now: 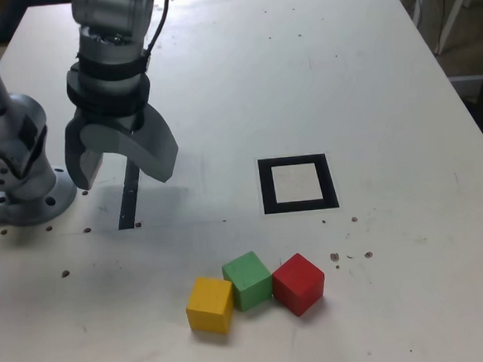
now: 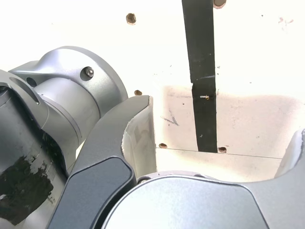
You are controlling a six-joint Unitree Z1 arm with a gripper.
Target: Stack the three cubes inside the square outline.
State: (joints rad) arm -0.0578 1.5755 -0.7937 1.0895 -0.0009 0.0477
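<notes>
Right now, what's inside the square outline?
Only the pale centre of the square outline shows. The red cube, green cube and yellow cube sit outside it. Nothing covers it.

No readable text, label, brand, number or sign anywhere I look. My arm housing grey with black patches, unlettered. Cubes plain-coloured, faces blank. Table shows only black tape marks, no lettering.
</notes>
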